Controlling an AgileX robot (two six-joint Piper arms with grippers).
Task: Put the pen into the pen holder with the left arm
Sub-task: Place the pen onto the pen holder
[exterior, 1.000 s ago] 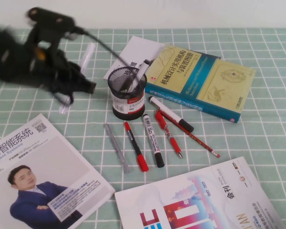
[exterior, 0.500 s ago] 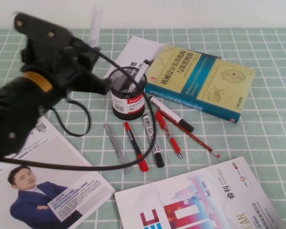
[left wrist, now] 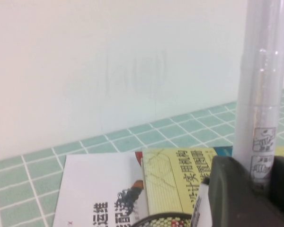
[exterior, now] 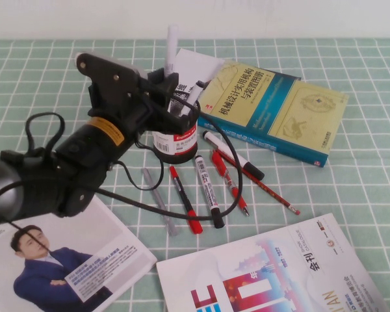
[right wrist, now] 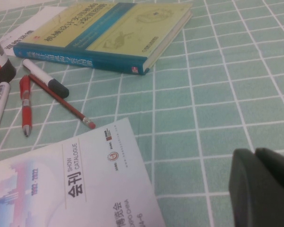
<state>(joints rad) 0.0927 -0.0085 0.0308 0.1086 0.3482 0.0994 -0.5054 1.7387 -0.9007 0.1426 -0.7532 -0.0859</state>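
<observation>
My left gripper is shut on the pale silvery-white pen and holds it upright just above the near-left rim of the pen holder, a black mesh cup with a white and red label. In the left wrist view the pen stands straight up between my dark fingers, with the cup's rim below. A white marker leans inside the cup. My right gripper is shut and empty, low over the green tablecloth; it does not show in the high view.
A yellow and blue book lies right of the cup over a white paper. A grey pen, red pens, a black-ended marker and a pencil lie in front. Magazines lie near.
My left arm has swung right and toward the cup, carrying the pen from the far left to just above the pen holder's rim. The pen has turned from slanted to upright in the gripper.
</observation>
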